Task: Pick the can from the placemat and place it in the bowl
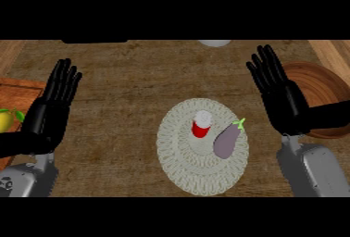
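We see a purple eggplant with a green stem [228, 140] lying tilted near the middle of the view. At the left edge a yellow fruit with a green leaf [7, 118] rests on a reddish wooden board [17, 90]. A small white object [215, 43], cut off at the top, sits on the brown worktop [130, 92].

Dim, even light; soft shadows, no glare.

Left hand [49, 107] and right hand [282, 95] rest flat (fingers straight).
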You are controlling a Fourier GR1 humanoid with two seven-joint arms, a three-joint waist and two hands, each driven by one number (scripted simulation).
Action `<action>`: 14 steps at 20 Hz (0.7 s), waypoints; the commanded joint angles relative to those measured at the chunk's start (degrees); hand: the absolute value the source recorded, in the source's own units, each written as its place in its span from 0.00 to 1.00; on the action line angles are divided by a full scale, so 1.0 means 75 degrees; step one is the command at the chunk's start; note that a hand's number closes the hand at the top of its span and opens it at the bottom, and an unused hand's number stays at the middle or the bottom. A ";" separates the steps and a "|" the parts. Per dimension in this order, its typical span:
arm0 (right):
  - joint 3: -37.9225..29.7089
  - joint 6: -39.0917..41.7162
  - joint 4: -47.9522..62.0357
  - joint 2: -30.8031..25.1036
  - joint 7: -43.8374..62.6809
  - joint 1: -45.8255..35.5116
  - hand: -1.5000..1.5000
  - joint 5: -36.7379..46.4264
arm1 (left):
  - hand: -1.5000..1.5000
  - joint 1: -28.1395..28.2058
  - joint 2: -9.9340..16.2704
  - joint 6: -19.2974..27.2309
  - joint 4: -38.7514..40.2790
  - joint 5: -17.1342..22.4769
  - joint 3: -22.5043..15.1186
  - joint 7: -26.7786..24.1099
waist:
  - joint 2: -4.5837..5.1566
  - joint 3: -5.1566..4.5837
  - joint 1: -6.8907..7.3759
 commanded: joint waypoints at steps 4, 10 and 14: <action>0.1468 -0.2376 0.0519 0.0428 0.1410 0.0136 1.00 0.2587 | 0.50 -0.0035 -0.0240 0.0265 0.0656 -0.0494 -0.0369 0.0342 | -0.0041 0.0032 0.0316; 0.1097 -0.5350 0.1154 0.0359 0.1127 0.0833 0.00 0.4962 | 0.50 0.0310 -0.0458 0.0552 0.0680 -0.0560 -0.0610 0.0848 | -0.0142 0.0036 -0.0042; 0.2206 -0.7620 0.0894 0.1488 0.0327 0.1196 0.00 0.6034 | 0.50 0.0452 -0.0538 0.0509 0.0665 -0.0643 -0.0807 0.0878 | -0.0126 0.0060 0.0310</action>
